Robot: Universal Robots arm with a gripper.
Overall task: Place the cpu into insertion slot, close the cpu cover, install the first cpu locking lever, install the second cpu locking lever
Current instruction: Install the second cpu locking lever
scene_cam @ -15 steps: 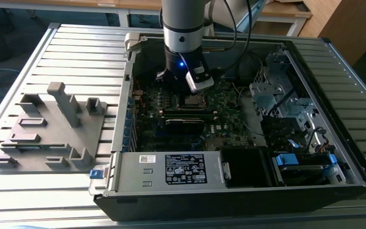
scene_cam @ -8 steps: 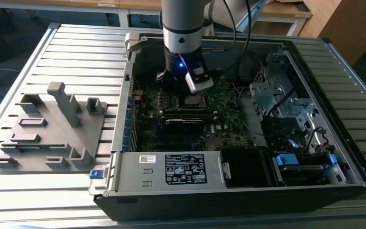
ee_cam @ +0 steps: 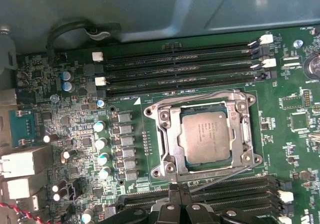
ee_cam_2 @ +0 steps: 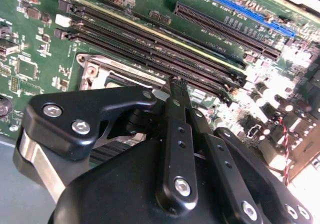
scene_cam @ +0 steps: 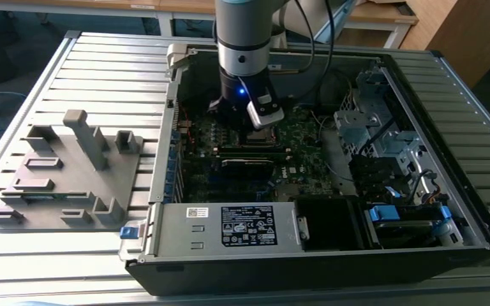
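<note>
The cpu point(ee_cam: 205, 136), a dull silver square, lies flat in the insertion slot point(scene_cam: 260, 137) on the green board. The cpu cover point(ee_cam: 167, 134), a silver frame, lies down around it, and the chip shows through its window. A thin wire lever point(ee_cam: 200, 97) runs along one edge of the cover. A second wire lever point(ee_cam: 225, 176) slants along the opposite edge, close to my fingertips. My gripper point(ee_cam: 175, 191) hangs just beside the socket with its black fingers point(ee_cam_2: 178, 91) together and nothing visible between them. The exterior view has the gripper point(scene_cam: 258, 124) low inside the open case.
Long black memory slots point(ee_cam: 180, 66) flank the socket, with more point(ee_cam: 235, 194) by my fingers. Capacitors point(ee_cam: 102, 144) stand nearby. The grey case wall point(ee_cam: 150, 8) is close. A power supply point(scene_cam: 228, 226) and drive cage point(scene_cam: 372, 127) fill the case. A grey fixture point(scene_cam: 66, 172) sits at the exterior view's left.
</note>
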